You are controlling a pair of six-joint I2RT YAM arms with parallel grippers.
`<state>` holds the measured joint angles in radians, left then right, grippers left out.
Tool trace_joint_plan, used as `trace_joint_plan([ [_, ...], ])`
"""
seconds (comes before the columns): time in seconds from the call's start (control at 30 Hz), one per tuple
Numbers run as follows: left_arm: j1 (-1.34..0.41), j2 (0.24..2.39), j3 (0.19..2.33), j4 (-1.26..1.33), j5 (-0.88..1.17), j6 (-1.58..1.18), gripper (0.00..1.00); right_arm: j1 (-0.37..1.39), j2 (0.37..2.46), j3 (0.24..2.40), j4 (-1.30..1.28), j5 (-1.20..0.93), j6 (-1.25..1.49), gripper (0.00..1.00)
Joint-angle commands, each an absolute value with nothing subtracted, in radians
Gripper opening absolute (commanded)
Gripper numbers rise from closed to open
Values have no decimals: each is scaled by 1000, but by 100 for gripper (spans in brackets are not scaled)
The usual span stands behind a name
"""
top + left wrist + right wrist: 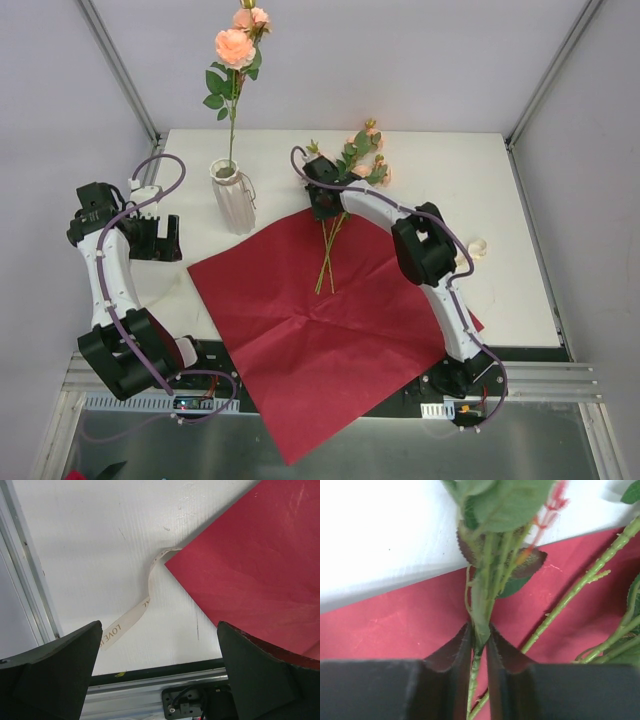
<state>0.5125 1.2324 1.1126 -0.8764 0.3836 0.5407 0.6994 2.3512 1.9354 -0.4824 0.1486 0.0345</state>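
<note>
Left pincer (pixel 158 240) spread and holding nothing; right pincer (pixel 480 635) pressed tight on a stem (pixel 481 605).

On the left, the open pincer hangs over the desk (pixel 500 180), with a cream ribbon (pixel 131 615) below it running up to the corner of the red paper (pixel 320 340). A white vase (pixel 233 198) with a rose (pixel 235 47) stands just beside it. Further right, the stem sits between the right pincer's fingers at the paper's far edge, and the bunch (pixel 328 250) lies alongside. The arm hides some of the blooms. A pale ring (pixel 478 248) far right is too small to make out.
</note>
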Motion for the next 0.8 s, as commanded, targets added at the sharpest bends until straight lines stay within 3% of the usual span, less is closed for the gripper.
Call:
trace_joint_plan([
  [0.0,522,1204,1101,-879,374,568,99,703,2324,1912,-465,104,81,7],
  [0.1,525,1200,1108,-881,373,569,99,703,2255,1859,-431,117,98,1],
  [0.3,525,1190,1123,-879,371,561,99,703,2009,1735,-304,140,127,1],
  [0.6,526,1178,1140,-891,383,549,99,704,1689,1605,24,9,207,1],
  [0.77,529,1177,1154,-900,399,549,99,750,1585,1418,547,-175,197,1],
])
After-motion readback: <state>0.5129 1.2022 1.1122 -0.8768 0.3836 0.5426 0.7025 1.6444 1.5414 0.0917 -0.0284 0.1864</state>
